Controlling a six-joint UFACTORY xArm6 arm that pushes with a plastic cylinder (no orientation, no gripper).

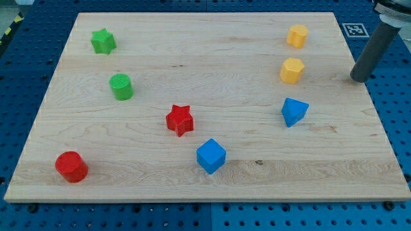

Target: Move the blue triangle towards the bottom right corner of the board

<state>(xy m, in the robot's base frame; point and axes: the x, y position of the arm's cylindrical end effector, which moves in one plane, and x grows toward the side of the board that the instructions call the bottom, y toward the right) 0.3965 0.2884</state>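
We see our tip (359,79), the lower end of a straight dark rod, resting at the right edge of the pale wooden board (192,58), at about three o'clock from the board's centre. We carry no gripper, so there is nothing to clench or release, and the tip touches no block.

The blue triangular plastic block (294,111) sits on the right half of the board, at roughly three o'clock from the centre. Our tip stands well apart from it, at about two o'clock from that block. The board's bottom right corner lies at about four o'clock from the blue triangle.

Directly at twelve o'clock from the blue triangle is a yellow hexagonal plastic block (291,70), and further along the same line a second yellow block (297,35), whose shape we cannot make out for certain. The tip is to the right of the yellow hexagon, near it but not in contact.

A blue plastic cube (210,156) lies at about eight o'clock from the blue triangle, well apart. A red star-shaped block (180,120) sits just at ten o'clock from the cube. Far out at eight o'clock from the centre is a red cylinder (71,166). A green cylinder (121,86) and a green star (103,41) occupy the ten o'clock region of the board.
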